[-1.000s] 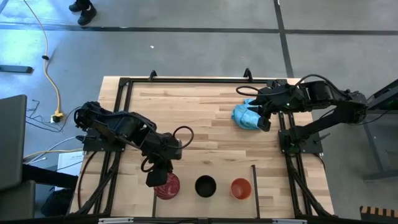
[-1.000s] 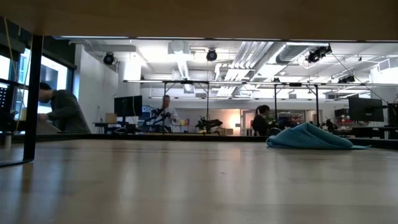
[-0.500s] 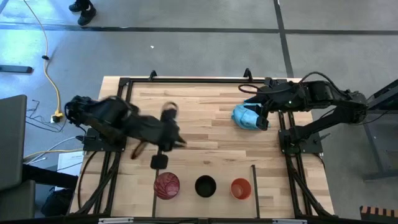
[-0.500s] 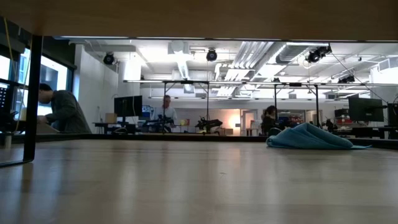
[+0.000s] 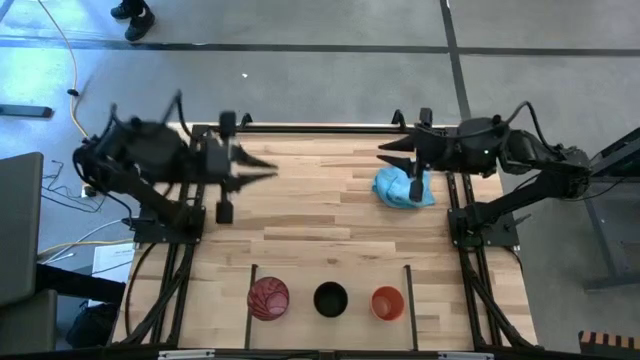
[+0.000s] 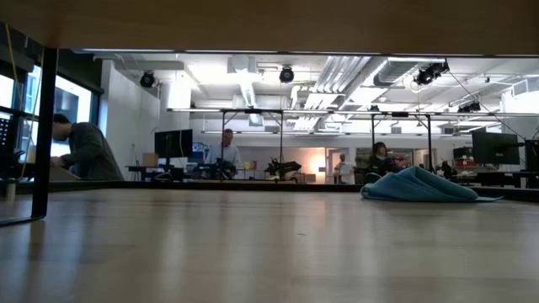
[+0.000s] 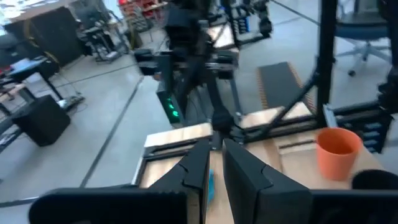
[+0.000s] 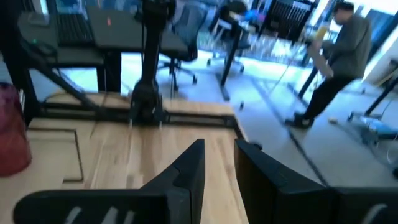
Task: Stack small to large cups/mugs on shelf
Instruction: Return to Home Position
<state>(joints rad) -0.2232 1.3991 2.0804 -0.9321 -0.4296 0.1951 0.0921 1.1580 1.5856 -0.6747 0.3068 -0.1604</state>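
— What sort of place is this?

— A robotics lab, open-plan, closer to a workshop than an office. The left arm [image 5: 150, 160] and the right arm [image 5: 520, 150] are bolted to a black metal frame [image 5: 300, 128] around a wood-plank table [image 5: 320, 215].

— And around it?

— Grey concrete floor [image 5: 300, 80] with a yellow cable [image 5: 66, 50] trailing across it. The low view shows exposed ceiling ducts [image 6: 341, 71] and strip lights, a monitor [image 6: 173, 143], and a person [image 6: 84, 151] bent over a desk. The right wrist view catches a wheeled office chair [image 8: 186, 37].
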